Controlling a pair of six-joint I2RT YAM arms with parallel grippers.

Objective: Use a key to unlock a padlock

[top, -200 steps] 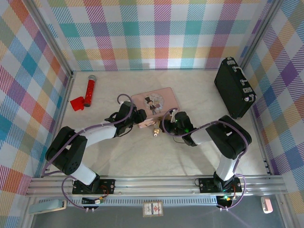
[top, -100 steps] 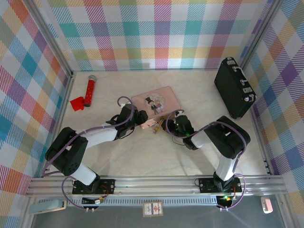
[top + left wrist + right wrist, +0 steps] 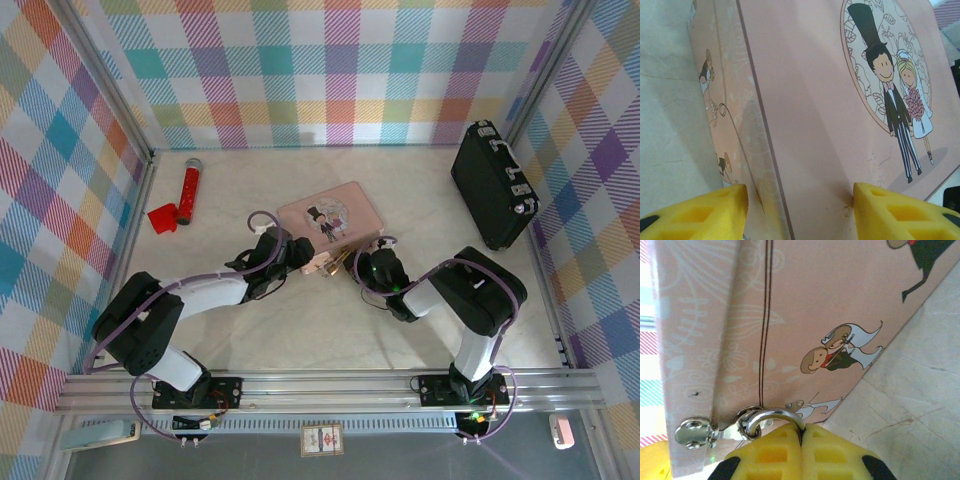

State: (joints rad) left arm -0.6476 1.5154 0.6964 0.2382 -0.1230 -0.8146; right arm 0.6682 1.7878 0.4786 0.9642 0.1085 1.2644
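Observation:
The pink tin box (image 3: 330,212) lies mid-table. My left gripper (image 3: 306,261) sits at its near left corner. In the left wrist view, the yellow fingers (image 3: 715,210) straddle the box (image 3: 805,100), one against the side wall and one against the lid, gripping it. My right gripper (image 3: 353,265) is at the box's front. Its fingertips (image 3: 801,429) are shut on the padlock, whose silver shackle (image 3: 771,415) loops out of them through the ring of the box's hasp (image 3: 695,432). The fingers hide the padlock's brass body. The key is hidden.
A black case (image 3: 492,185) with silver latches stands at the back right. A red cylinder (image 3: 188,190) and a small red piece (image 3: 162,217) lie at the back left. Plaid walls close in three sides.
Both grippers have moved a little at the box's front. The brass piece at the box front has shifted slightly. The box has turned slightly.

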